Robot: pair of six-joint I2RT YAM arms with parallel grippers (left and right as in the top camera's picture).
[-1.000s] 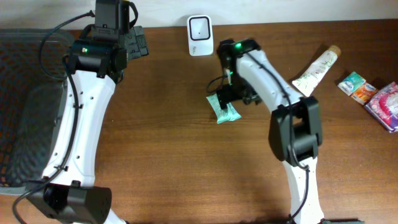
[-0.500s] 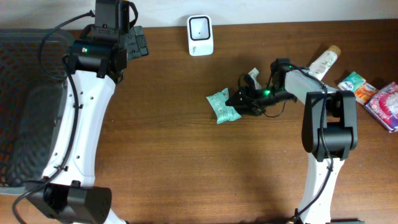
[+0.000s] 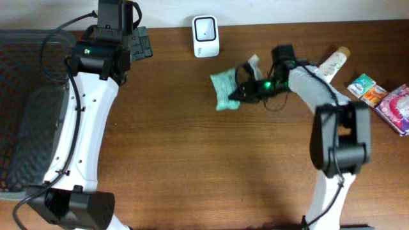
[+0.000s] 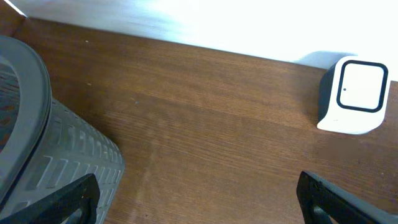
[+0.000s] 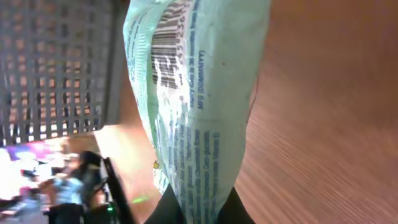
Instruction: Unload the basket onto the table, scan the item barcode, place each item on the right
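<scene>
A green packet (image 3: 223, 89) is held in the right end effector (image 3: 241, 94), whose jaws are closed narrowly on one end of it. In the overhead view the packet is seen near the back of the counter (image 3: 192, 160), just below and to the right of the white scanner (image 3: 206, 36), and apart from it. Whether the packet touches the counter cannot be told from that view.

In the right wrist view the packet (image 5: 199, 93) fills the middle of the frame, pinched at its lower end between the dark fingers (image 5: 166, 210). A barcode (image 5: 165, 53) is printed near the packet's upper left edge, with lines of small text beside it; this face is turned toward the wrist camera. The mesh wall of a basket (image 5: 56, 68) is seen behind it at the left.

The left end effector (image 3: 139, 43) is held at the back left of the counter, beside the basket (image 3: 25, 108). Its jaws are spread wide and nothing is held between them. In the left wrist view its fingers (image 4: 71, 196) appear at the lower corners, with the basket's rim (image 4: 37, 124) at the left and the scanner (image 4: 353, 96) at the upper right.

At the right end of the counter a tube (image 3: 326, 70) is laid at a slant, and beyond it a small box (image 3: 367, 88) and a pink pack (image 3: 397, 108) are seen.
</scene>
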